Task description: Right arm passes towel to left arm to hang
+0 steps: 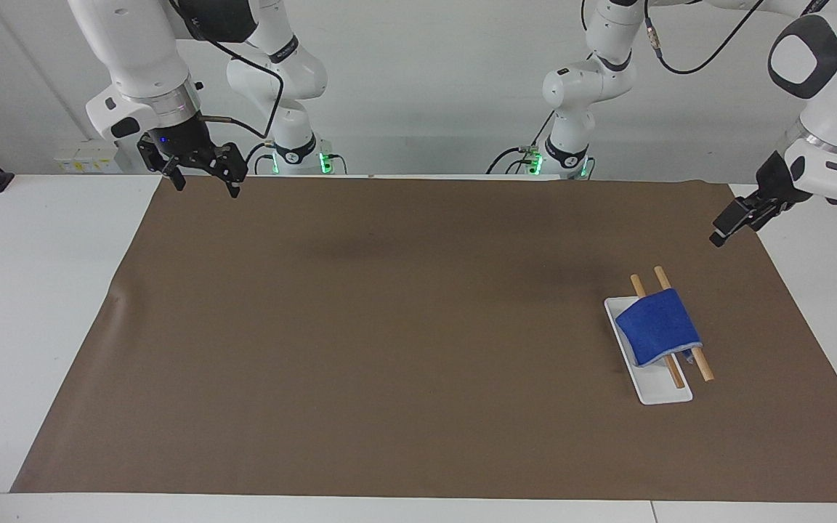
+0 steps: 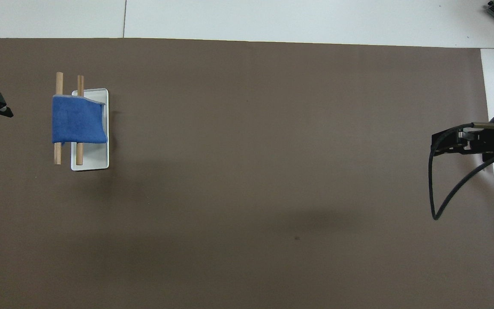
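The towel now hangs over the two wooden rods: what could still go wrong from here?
1. The towel sits skewed on the wooden rods, one corner drooping toward the white base; it might slide off.
2. The rack is small and looks light; a bump could tip it.
3. The left gripper hangs over the mat's edge near the rack, so a careless move could brush it. The right gripper waits apart.
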Robot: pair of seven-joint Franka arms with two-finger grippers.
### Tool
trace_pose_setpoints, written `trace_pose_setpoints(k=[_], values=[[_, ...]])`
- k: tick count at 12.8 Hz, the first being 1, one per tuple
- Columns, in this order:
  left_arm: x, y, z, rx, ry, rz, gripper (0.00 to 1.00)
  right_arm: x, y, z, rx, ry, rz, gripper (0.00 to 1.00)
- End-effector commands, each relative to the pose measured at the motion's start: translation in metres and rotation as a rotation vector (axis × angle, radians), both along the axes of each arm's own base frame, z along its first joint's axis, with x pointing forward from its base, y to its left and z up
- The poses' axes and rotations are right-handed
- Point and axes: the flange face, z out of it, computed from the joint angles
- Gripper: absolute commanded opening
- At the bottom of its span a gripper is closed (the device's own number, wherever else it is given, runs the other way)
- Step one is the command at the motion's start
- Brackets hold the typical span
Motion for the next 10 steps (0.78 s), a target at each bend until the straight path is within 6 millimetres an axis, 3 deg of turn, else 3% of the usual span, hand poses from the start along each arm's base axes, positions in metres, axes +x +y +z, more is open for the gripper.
trace_pose_setpoints(k=[1, 4, 10], values=[[0.001, -0.025, 0.001, 0.098, 0.069, -0.15, 0.96, -0.002, -0.002, 0.0, 0.024, 0.008, 0.015, 1.0], [-0.006, -0.025, 0.009, 0.098, 0.087, -0.265, 0.97, -0.002, -0.003, 0.001, 0.024, 0.006, 0.014, 1.0], [-0.004, -0.03, 0.013, 0.058, -0.003, -0.261, 1.0, -0.002, -0.003, 0.0, 0.024, 0.011, 0.012, 1.0]])
